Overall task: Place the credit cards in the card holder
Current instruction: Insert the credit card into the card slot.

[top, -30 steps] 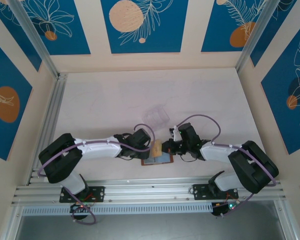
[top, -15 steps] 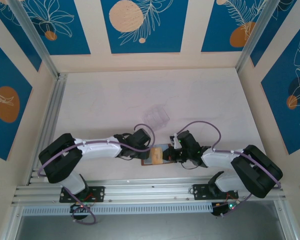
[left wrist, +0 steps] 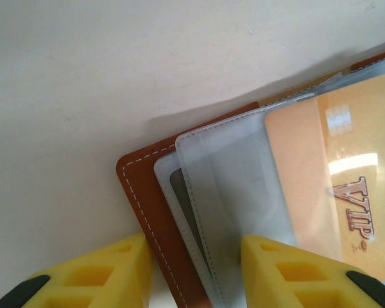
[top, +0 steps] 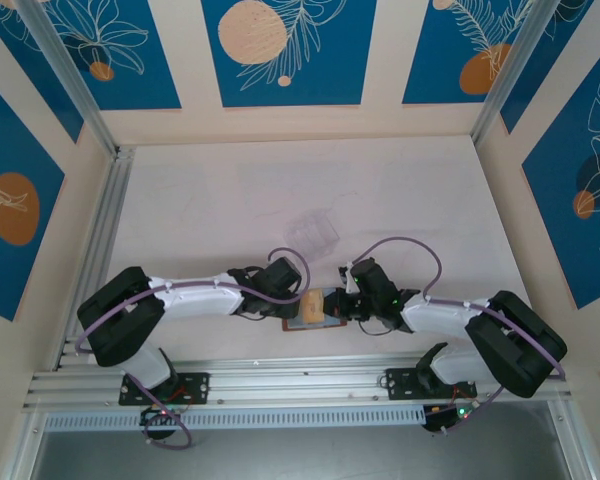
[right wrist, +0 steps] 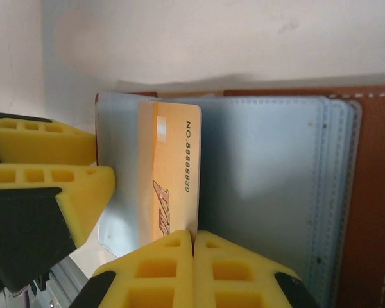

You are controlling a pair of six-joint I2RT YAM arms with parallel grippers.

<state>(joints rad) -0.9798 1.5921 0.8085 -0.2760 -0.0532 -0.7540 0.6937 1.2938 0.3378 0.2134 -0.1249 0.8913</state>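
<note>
The brown card holder (top: 302,322) lies open near the front edge, showing its blue-grey sleeves (right wrist: 263,173). My left gripper (left wrist: 192,247) is part open over its left end, with the brown cover (left wrist: 147,192) and the clear sleeves (left wrist: 231,179) between the yellow fingers. My right gripper (right wrist: 193,236) is shut on the edge of a tan card (right wrist: 176,167) printed with a number. The card's far part sits under a clear sleeve, and the same card (left wrist: 346,160) reads VIP in the left wrist view. A dark card (left wrist: 179,192) shows inside an inner sleeve. Both grippers meet over the holder in the top view.
A clear plastic box (top: 312,230) stands on the white table (top: 200,200) just behind the holder. The aluminium rail (top: 300,375) runs along the front edge close below the holder. Frame posts and walls border the table left and right.
My right gripper has moved only slightly toward the front with the tan card, keeping it over the holder's sleeves. The left gripper has stayed on the holder.
</note>
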